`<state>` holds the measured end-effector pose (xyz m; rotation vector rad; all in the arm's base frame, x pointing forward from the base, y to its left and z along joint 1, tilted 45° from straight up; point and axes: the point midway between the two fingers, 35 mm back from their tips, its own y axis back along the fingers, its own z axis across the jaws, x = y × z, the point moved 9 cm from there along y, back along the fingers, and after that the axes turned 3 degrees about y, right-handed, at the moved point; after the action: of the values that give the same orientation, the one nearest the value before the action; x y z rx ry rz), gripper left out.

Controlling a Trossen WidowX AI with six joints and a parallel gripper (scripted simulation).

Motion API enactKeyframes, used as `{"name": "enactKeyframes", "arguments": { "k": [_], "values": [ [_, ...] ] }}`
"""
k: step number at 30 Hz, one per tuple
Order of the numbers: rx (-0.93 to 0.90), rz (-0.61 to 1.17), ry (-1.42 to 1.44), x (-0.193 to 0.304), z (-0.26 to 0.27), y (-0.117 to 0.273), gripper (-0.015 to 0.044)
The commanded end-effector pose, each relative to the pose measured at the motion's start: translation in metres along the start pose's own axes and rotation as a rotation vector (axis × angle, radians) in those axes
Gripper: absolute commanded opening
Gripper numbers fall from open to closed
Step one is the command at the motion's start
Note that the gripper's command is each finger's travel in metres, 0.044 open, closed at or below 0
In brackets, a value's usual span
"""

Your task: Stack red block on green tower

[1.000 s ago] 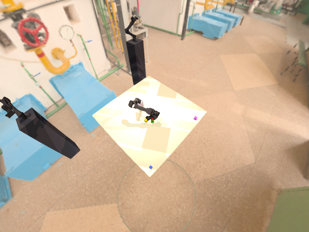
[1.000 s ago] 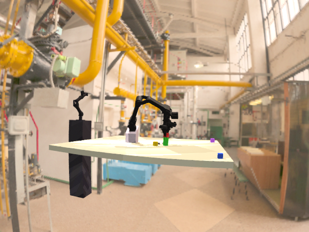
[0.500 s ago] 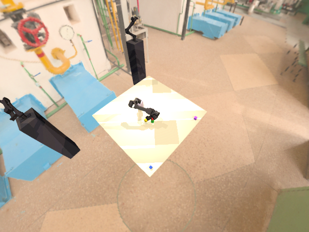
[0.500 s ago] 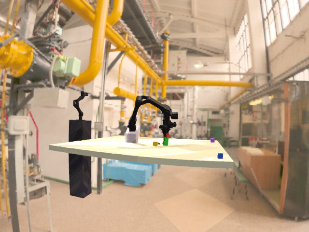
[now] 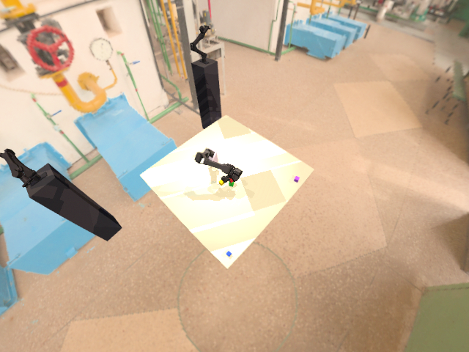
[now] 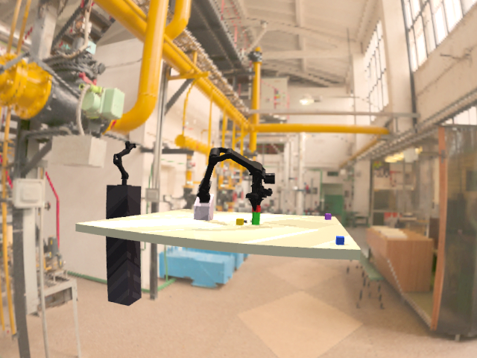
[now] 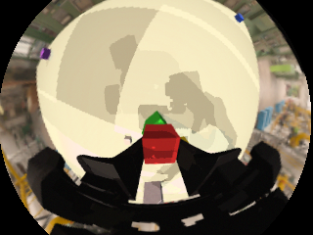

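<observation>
The small red cube block [image 7: 160,144] is being held at the top of the green block tower [image 6: 256,218], turned out of line with it, its flat matte faces unmarked, and in the wrist view only a green corner is peeking out behind it. The black parallel-jaw gripper [image 6: 256,203] is pointing straight down over the stack with its fingers pinching the red block on both sides; from the exterior view the red block's underside appears to be meeting the tower's top, though whether it is bearing its own weight cannot be told. A small yellow cube [image 6: 240,221] is lying just beside the tower on the arm-base side. A purple cube [image 6: 327,215] and a blue cube [image 6: 339,239] are sitting well apart, near the edges of the surface. No writing or labels are showing on any block.

The pale cream square table top [image 6: 185,233], patched with tan shadows, is carrying the arm's lilac base block [image 6: 203,211]. Around it, a factory hall is stretching out with yellow overhead pipes [image 6: 153,57], a red valve wheel [image 5: 50,48], blue crates [image 5: 124,144] and a speckled beige floor [image 5: 341,227].
</observation>
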<state>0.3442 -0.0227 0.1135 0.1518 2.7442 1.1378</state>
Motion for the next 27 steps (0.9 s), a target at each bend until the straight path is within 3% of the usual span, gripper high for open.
{"name": "enactKeyframes", "arguments": {
  "k": [1, 9, 27],
  "values": [
    [0.0, 0.001, 0.0, 0.0002, 0.0, -0.0002, 0.0236],
    [0.0, 0.001, 0.0, 0.0002, 0.0, -0.0002, 0.044],
    [0.0, 0.001, 0.0, 0.0002, 0.0, -0.0002, 0.044]
  ]
}}
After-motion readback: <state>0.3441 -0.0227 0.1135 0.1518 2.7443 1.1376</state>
